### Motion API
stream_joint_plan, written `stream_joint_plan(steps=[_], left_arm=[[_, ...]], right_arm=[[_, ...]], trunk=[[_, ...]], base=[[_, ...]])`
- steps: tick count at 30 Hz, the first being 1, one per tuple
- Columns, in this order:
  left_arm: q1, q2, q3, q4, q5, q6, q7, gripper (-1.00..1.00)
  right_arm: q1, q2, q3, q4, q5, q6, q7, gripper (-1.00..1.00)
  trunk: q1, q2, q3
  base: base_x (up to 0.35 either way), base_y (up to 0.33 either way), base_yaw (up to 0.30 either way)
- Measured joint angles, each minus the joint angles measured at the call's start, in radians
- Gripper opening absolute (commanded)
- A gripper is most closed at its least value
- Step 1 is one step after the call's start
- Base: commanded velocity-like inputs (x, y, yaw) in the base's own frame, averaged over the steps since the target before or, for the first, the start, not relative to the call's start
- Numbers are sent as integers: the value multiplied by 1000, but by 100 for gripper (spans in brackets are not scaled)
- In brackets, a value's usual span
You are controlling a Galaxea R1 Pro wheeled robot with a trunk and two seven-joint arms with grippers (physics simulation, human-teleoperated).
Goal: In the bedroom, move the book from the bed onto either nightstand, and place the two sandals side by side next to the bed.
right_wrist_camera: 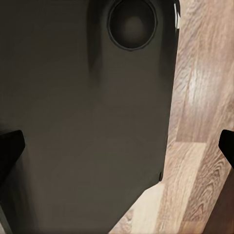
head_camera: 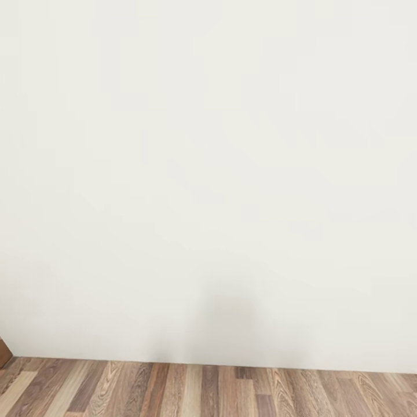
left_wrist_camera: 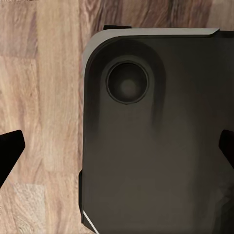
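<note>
I face a plain white wall (head_camera: 208, 174) of the bedroom, with a strip of brown wood-plank floor (head_camera: 208, 391) along its foot. The book, the bed, the nightstand and the sandals are out of view. In the left wrist view my left gripper (left_wrist_camera: 118, 148) is open, its dark fingertips (left_wrist_camera: 9, 151) wide apart at the picture's edges with nothing between them. My right gripper (right_wrist_camera: 118, 146) is open too and holds nothing. Both hang over the floor beside my own dark grey base (left_wrist_camera: 151, 146).
A sliver of brown wood (head_camera: 3, 350) shows at the wall's foot on the far left. The wall stands close ahead. My dark grey base (right_wrist_camera: 73, 122) takes up much of the right wrist view, with plank floor (right_wrist_camera: 200, 122) beside it.
</note>
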State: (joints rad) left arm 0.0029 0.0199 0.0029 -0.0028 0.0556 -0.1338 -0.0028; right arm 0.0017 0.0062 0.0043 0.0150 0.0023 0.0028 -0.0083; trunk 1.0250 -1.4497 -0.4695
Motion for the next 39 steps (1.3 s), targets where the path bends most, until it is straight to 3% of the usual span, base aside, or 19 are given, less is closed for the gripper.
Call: stream_joint_plan(steps=[39], left_arm=[[0,0,0,0,0,0,0,100]], right_arm=[[0,1,3,-1,0,1,-2,100]], trunk=[[0,0,0]], base=[[0,0,-96]])
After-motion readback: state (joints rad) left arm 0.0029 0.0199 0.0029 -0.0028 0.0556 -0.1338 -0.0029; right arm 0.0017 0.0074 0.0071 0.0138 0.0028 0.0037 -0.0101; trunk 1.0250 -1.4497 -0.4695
